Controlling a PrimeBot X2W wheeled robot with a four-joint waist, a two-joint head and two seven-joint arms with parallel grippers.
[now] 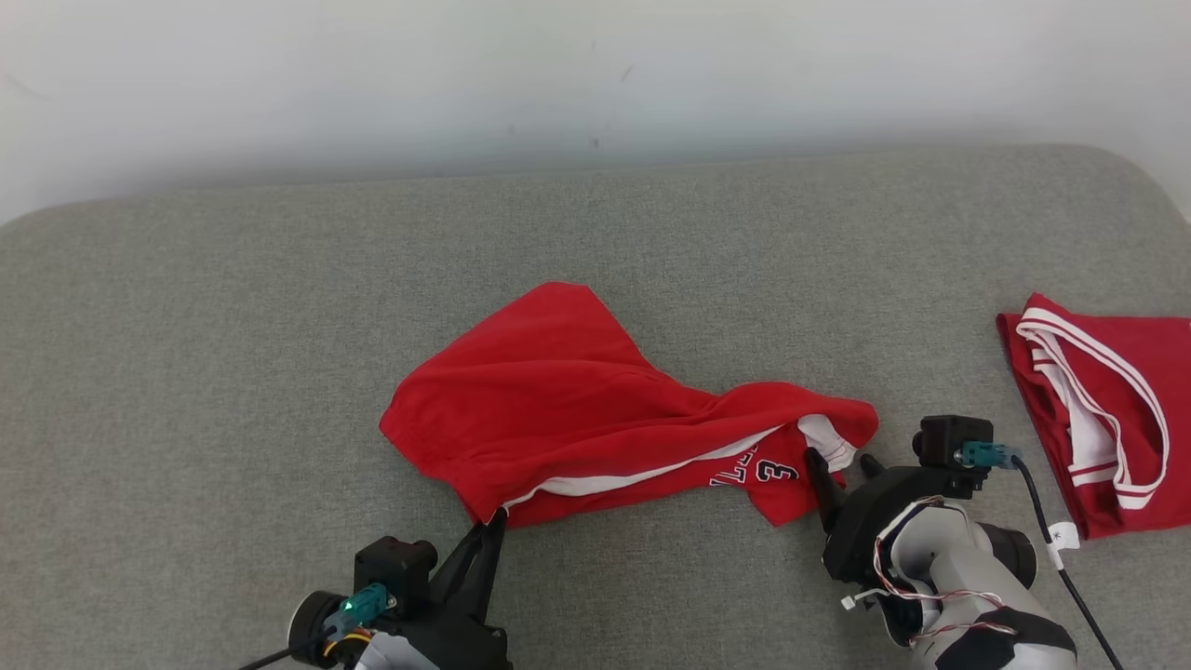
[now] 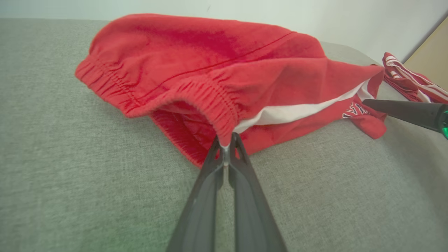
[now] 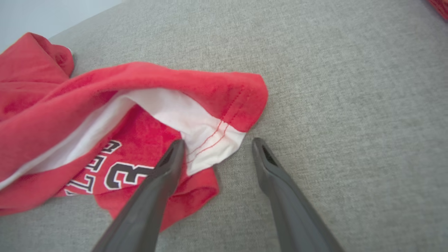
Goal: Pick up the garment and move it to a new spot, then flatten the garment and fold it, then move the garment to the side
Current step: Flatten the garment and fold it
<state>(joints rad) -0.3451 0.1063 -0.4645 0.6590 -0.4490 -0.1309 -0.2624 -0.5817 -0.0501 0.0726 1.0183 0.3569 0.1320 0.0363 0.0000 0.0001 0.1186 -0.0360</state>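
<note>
Your left gripper (image 1: 491, 530) is pinched shut on the near corner of the elastic waistband (image 2: 210, 101) of the red garment (image 1: 558, 400). The garment lies crumpled in the middle of the grey fabric surface (image 1: 233, 326), well apart from the second red piece (image 1: 1107, 419) at the right. Your right gripper (image 3: 218, 143) stands wide open and holds nothing. Its fingers straddle the corner of the right leg hem (image 3: 213, 140), one over the printed red cloth, the other over bare surface.

I'd judge the step in hand is securing this second corner for flattening. Bring the right gripper down so both layers — red outer and white lining — sit between the fingers, then close firmly. Take the corner itself, not a fold partway along the hem, or the cloth will likely twist when you draw the two grips apart. Lift only enough to clear the surface.
</note>
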